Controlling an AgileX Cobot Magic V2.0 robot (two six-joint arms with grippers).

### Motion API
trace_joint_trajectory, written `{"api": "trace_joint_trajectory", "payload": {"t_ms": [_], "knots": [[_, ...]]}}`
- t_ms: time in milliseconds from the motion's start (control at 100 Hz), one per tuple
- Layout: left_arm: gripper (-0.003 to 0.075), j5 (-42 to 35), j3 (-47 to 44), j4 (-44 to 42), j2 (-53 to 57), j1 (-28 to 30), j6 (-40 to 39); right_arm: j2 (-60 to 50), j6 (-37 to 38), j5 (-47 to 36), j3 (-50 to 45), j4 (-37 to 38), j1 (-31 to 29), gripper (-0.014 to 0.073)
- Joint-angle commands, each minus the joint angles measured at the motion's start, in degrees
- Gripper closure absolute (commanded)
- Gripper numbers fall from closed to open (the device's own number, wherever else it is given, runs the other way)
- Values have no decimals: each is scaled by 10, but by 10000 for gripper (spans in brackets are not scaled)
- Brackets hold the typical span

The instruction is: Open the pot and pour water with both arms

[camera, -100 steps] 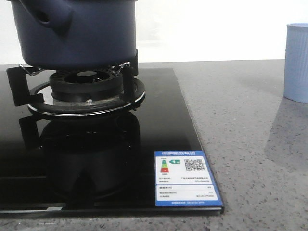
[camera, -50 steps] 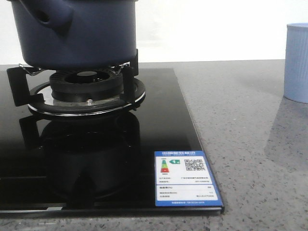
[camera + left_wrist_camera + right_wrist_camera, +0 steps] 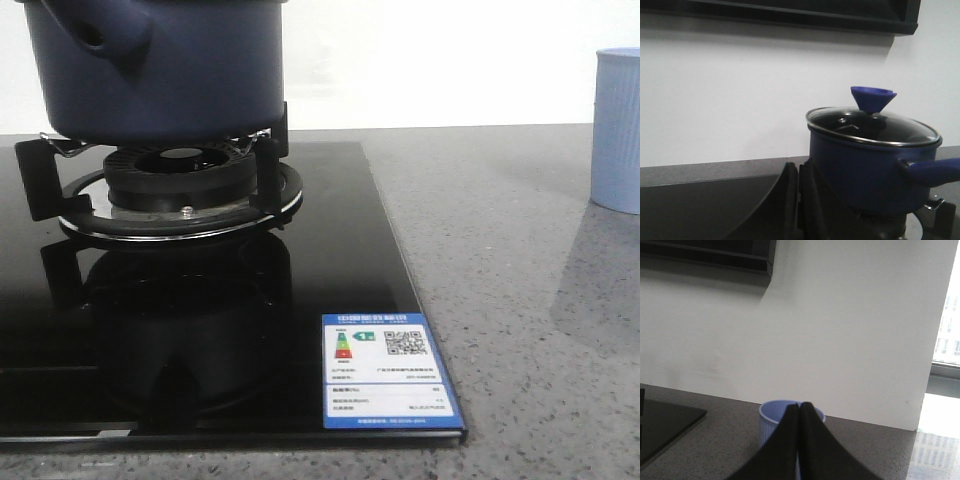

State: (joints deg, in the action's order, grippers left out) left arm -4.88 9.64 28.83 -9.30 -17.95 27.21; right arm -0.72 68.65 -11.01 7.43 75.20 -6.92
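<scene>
Front view: pot (image 3: 160,70) on black hob (image 3: 330,250); grey speckled counter (image 3: 520,260); both arms' fingers pressed together, empty.

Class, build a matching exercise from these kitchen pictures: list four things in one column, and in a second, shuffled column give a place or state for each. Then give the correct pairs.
Things:
1. pot
2. cup
3. energy label
4. lid

Places or states:
A. stuck on the near right corner of the black glass hob
B. resting on the burner supports
C. closing the pot, blue knob on top
D. standing on the grey counter, right of the hob

Pairs: 1-B, 2-D, 3-A, 4-C
</scene>
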Motion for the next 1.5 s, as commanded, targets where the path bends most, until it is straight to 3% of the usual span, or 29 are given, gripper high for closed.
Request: {"api": "trace_joint_trajectory", "payload": {"t_ms": [0,100,320,470,1490], "knots": [[736,-24,3,-74,-5,27,-74,-6,-1,-2,13,-7,0,647],[736,-8,-20,-151,4,73,-170,-6,-1,-2,13,-7,0,647],[736,42,-74,-177,75,140,-189,-6,-1,-2,13,-7,0,647],[736,35,-105,-205,111,174,-231,-6,-1,-2,13,-7,0,647],[736,59,-104,-194,109,152,-231,-6,-1,-2,13,-7,0,647]]}}
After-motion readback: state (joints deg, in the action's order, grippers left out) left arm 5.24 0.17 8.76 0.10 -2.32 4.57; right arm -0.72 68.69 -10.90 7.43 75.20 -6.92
